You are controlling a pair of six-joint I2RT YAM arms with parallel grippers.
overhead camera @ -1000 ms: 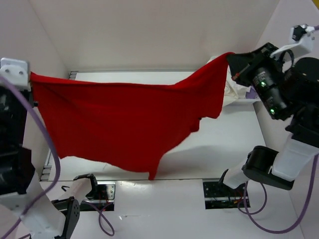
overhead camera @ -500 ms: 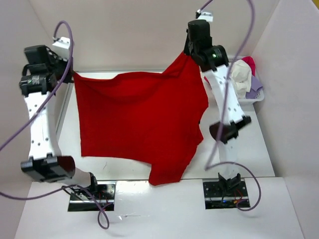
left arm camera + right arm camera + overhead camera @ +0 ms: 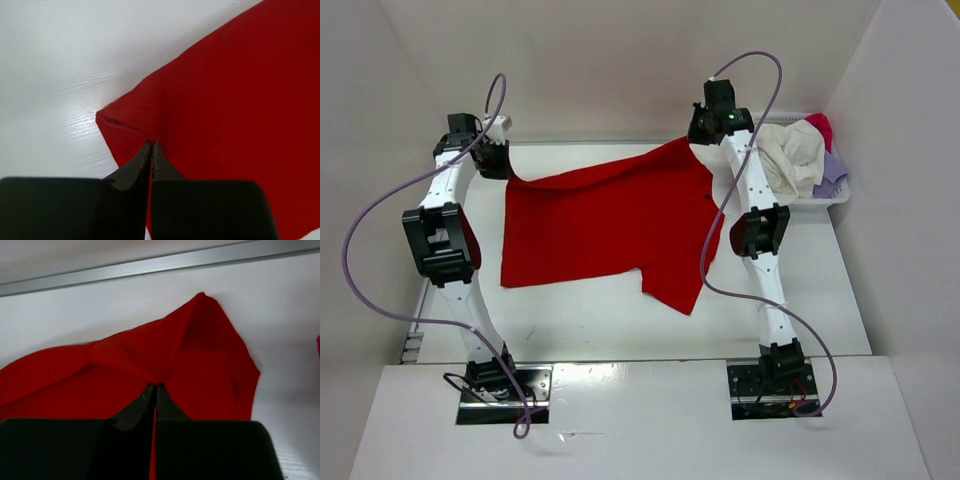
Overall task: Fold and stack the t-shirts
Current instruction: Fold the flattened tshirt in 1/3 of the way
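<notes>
A red t-shirt (image 3: 600, 225) lies spread across the white table, one sleeve trailing toward the front at the right. My left gripper (image 3: 503, 165) is shut on the red t-shirt's far left corner (image 3: 132, 117), low over the table. Over at the far right corner (image 3: 200, 340), my right gripper (image 3: 700, 135) pinches the same cloth, its jaws shut too. An off-white t-shirt (image 3: 795, 160), a lavender one (image 3: 832, 172) and a pinkish red one (image 3: 820, 127) are heaped in the white basket (image 3: 820, 203) at the right.
White walls enclose the table on the left, back and right. A metal rail (image 3: 150, 264) runs along the table's far edge, close behind the right gripper. Purple cables (image 3: 380, 220) loop beside both arms.
Both arms have swung forward and down from a raised hold. The red t-shirt, which hung stretched in the air, now lies on the table with its far corners still pinched.
</notes>
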